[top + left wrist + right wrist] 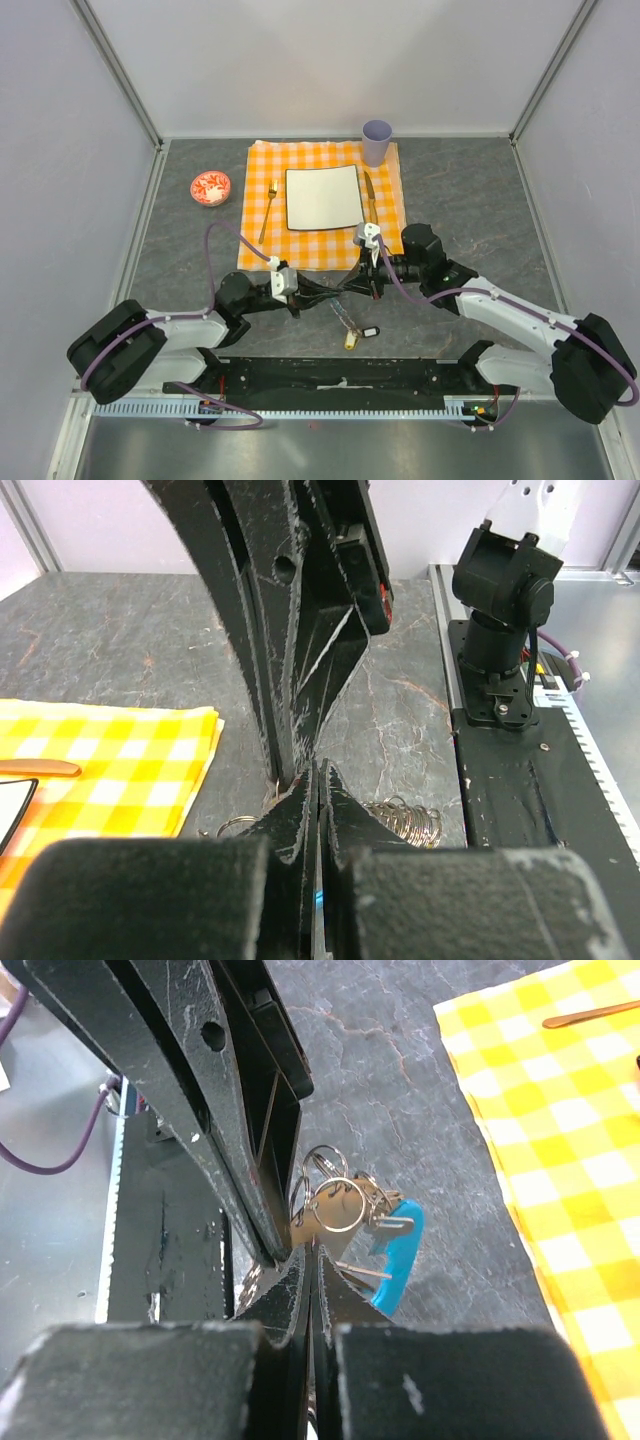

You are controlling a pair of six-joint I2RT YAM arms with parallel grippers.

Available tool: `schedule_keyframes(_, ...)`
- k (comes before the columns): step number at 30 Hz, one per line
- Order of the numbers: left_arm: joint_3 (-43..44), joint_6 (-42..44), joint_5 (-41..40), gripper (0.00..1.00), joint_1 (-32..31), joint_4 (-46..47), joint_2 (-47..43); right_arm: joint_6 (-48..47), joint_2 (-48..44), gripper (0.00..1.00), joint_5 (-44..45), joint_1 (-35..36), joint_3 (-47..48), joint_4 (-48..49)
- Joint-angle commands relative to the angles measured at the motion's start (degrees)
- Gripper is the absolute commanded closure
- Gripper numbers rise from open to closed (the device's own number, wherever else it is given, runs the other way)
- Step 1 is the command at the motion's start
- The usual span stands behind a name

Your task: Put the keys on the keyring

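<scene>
The keyring (338, 1205) with its turquoise tag (398, 1250) hangs well above the table at the tips of both grippers. A brass key (322, 1222) on it runs down into my right gripper (315, 1252), which is shut on it. My left gripper (318, 770) is shut too, tip to tip with the right fingers (300, 630). A thin ring (235, 826) shows beside it, and what it pinches is hidden. From above, the left gripper (340, 291) and right gripper (372, 290) meet below the cloth. Two key tags, chained to the keyring, lie on the table under them.
An orange checked cloth (320, 250) carries a white plate (322, 197), a gold fork (269, 210) and a knife (370, 197). A lilac cup (377, 142) stands at its far right corner. A red-and-white bowl (210, 187) sits to the left. A coil of rings (410, 821) lies near the black base rail (340, 375).
</scene>
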Motion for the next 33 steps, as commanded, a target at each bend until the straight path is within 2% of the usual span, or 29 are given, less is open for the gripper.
schedule_keyframes(1,-1.58,-1.51,0.41,0.98,0.74,7.14,-0.21,-5.06,-4.14,1.00,4.16,0.11,2.87,-6.97)
schedule_keyframes(6,-1.76,-4.50,1.46,0.98,1.53,14.52,3.30,-6.99,-7.47,1.00,5.31,0.20,3.14,-13.38)
schedule_keyframes(10,-1.32,-7.31,3.31,0.98,2.06,18.74,5.76,-8.14,-8.97,1.00,3.20,0.20,2.26,-13.40)
schedule_keyframes(24,-0.44,-7.23,5.07,0.98,2.24,16.81,4.27,-6.82,-6.87,1.00,-0.22,0.11,1.47,-7.43)
schedule_keyframes(33,-0.09,-7.23,5.51,0.98,2.24,16.46,4.10,-6.99,-5.64,1.00,-2.51,0.11,1.38,-7.68)
